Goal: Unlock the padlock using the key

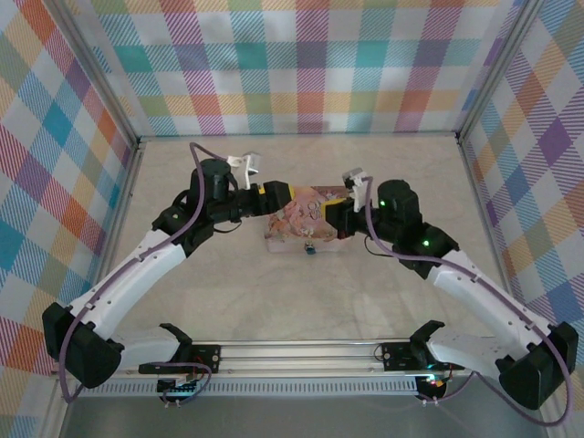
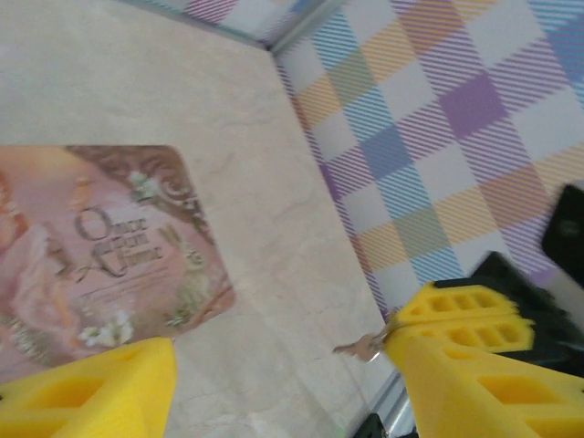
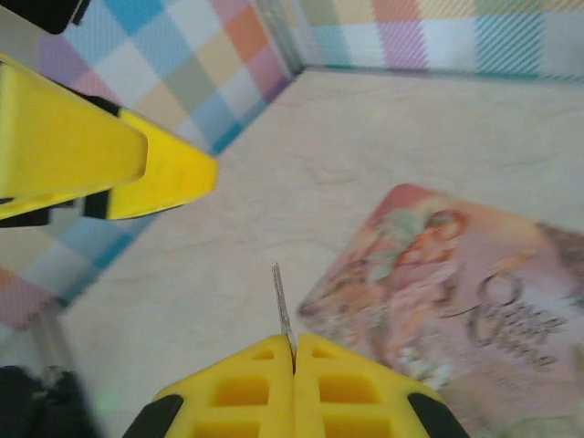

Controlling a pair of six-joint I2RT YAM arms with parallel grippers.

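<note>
Right claw (image 3: 294, 342) pressed together, pinching key (image 3: 281, 301); left claw (image 2: 283, 365) spread, empty, facing it. Padlock (image 1: 308, 247) between claws, slightly nearward, at pink box (image 1: 306, 214) edge. Key apparently not inserted; unlocking remains.

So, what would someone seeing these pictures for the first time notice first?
First comes the flat pink picture-covered box lying mid-way across the pale table, with both arms meeting over it. Next is the right gripper, shut on a thin silver metal key whose blade pokes out past the yellow fingertips. The left gripper stands open close beside it, and bright checked walls ring the scene.
</note>
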